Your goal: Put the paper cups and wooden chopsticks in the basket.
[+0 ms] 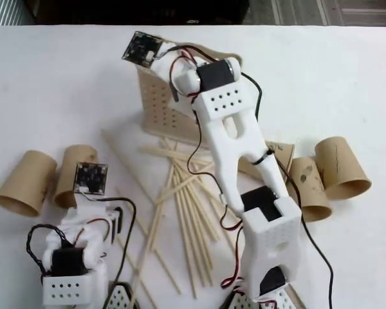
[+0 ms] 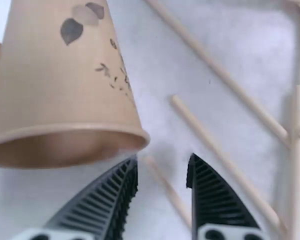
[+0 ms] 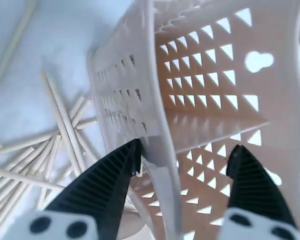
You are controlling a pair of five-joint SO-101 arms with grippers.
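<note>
Right gripper [image 3: 187,150] is open wide and holding nothing, straddling the basket [image 3: 210,100] wall with one finger outside and one inside. Left gripper [image 2: 162,162] is also open and empty, low over the table [image 2: 230,45] beside a tipped paper cup [image 2: 65,85]. One chopstick [image 2: 166,189] lies between its fingers.

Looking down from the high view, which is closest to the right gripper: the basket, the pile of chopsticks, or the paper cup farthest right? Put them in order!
1. The basket: the right gripper is astride its wall.
2. The pile of wooden chopsticks: in the middle, in front of the basket.
3. The paper cup: lying on its side at the far right.
</note>
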